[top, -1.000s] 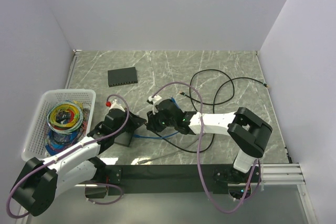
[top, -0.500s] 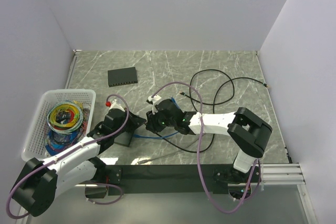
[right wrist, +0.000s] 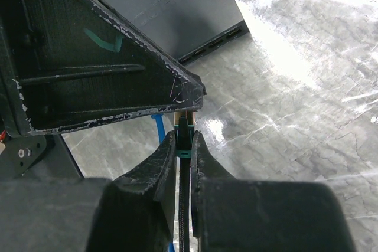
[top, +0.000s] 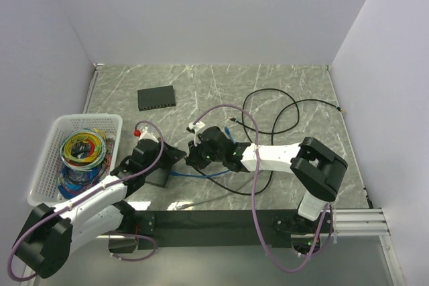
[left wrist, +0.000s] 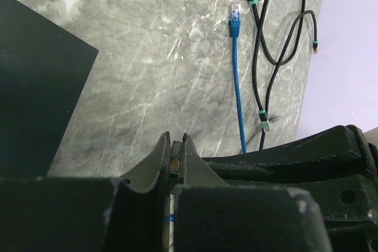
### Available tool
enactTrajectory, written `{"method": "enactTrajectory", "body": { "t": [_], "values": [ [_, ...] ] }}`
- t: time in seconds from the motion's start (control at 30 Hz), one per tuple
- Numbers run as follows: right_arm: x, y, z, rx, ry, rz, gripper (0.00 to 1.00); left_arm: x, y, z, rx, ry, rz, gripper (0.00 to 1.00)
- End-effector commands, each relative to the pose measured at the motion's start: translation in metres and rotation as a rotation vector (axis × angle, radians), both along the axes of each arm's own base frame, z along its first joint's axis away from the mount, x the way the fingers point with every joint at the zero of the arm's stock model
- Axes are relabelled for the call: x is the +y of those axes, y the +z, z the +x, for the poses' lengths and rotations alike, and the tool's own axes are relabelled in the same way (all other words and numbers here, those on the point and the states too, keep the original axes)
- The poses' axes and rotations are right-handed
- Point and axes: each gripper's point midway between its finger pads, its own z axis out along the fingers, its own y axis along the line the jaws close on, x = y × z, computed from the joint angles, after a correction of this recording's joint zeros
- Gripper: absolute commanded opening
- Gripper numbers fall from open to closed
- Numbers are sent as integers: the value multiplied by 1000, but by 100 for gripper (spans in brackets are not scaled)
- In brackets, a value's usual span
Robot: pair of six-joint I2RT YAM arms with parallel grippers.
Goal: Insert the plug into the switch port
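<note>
The black switch [top: 157, 98] lies flat at the back left of the table. In the right wrist view a second black box's row of ports faces me [right wrist: 220, 38]. The plug [right wrist: 186, 123], tan with a green collar on a black cable, sits between both grippers. My right gripper [right wrist: 185, 137] is shut on the collar and cable just behind the plug. My left gripper [left wrist: 176, 136] is shut on the plug's front [left wrist: 175, 151]. In the top view the left gripper [top: 179, 155] and the right gripper [top: 192, 157] meet tip to tip, well in front of the switch.
A white basket [top: 87, 117] of coloured cables stands at the left. A blue cable [top: 208, 173] lies under the grippers, its plug [left wrist: 235, 13] loose on the marble. Black cable loops [top: 281, 108] lie at the right. A dark strip [top: 221, 220] runs along the near edge.
Both grippers have barely shifted. They stay tip to tip and the right one has now shut.
</note>
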Motion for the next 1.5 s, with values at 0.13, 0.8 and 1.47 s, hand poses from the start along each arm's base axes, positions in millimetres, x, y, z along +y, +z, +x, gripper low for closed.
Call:
{"method": "enactTrajectory", "body": {
  "t": [0.13, 0.8, 1.47],
  "values": [
    [9, 24, 5, -41, -6, 57, 0, 12, -1, 3, 7, 39, 64, 36],
    [14, -48, 23, 16, -21, -313, 0, 143, -13, 43, 100, 342, 310, 76],
    [37, -57, 14, -25, 36, -413, 0, 126, -40, 60, 125, 210, 283, 65]
  ]
}}
